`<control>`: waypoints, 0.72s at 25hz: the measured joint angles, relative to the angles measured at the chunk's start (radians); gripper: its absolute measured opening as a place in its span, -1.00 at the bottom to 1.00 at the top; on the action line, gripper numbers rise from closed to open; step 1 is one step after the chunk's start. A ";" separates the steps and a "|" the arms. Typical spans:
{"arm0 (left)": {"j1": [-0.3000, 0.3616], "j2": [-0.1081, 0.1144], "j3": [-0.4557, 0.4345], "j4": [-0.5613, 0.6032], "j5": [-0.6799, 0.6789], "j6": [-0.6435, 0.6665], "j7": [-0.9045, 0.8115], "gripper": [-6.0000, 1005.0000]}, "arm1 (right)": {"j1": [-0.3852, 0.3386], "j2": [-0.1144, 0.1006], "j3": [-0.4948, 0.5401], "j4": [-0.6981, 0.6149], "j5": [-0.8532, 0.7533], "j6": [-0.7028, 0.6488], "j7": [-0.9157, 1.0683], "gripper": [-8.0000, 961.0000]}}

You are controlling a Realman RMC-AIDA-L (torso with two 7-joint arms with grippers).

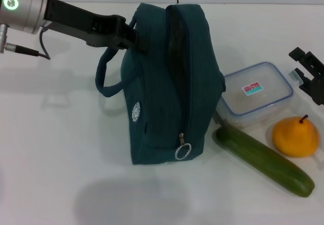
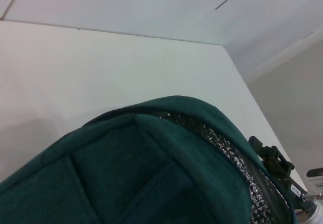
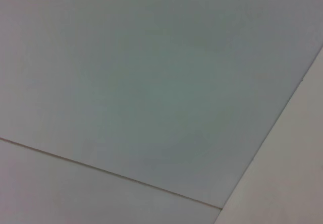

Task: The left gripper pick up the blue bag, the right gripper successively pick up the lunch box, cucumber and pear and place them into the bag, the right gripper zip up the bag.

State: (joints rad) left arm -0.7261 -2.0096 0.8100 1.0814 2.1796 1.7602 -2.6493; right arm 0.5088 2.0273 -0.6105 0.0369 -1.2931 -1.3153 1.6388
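The blue bag (image 1: pixel 167 83) stands upright on the white table, its top zip open and silver lining showing; it fills the bottom of the left wrist view (image 2: pixel 151 183). My left gripper (image 1: pixel 132 36) is shut on the bag's upper left edge beside the handle. The lunch box (image 1: pixel 258 96) lies right of the bag, touching it. The cucumber (image 1: pixel 263 161) lies diagonally in front of the box. The pear (image 1: pixel 296 136) sits beside the cucumber. My right gripper (image 1: pixel 305 69) is open and empty at the right edge, just past the lunch box; it also shows far off in the left wrist view (image 2: pixel 275 163).
The bag's carry handle (image 1: pixel 104 78) loops out to its left. A round zip pull ring (image 1: pixel 182 151) hangs at the bag's near end. The white table (image 1: pixel 61 149) stretches left of and in front of the bag. The right wrist view shows only plain pale panels.
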 joint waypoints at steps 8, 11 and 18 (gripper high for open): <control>-0.001 0.000 0.000 0.000 0.001 -0.001 0.007 -0.86 | 0.013 0.001 -0.002 0.011 -0.019 0.031 0.001 0.74; -0.001 0.000 0.000 0.000 0.002 -0.001 0.009 -0.86 | 0.021 0.001 -0.002 0.020 -0.021 0.039 0.002 0.74; 0.001 0.000 0.000 -0.003 0.001 -0.001 0.013 -0.86 | 0.037 0.001 -0.002 0.037 -0.022 0.041 0.018 0.74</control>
State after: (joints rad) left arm -0.7247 -2.0095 0.8099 1.0785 2.1809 1.7593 -2.6361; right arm 0.5454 2.0279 -0.6121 0.0742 -1.3152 -1.2747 1.6565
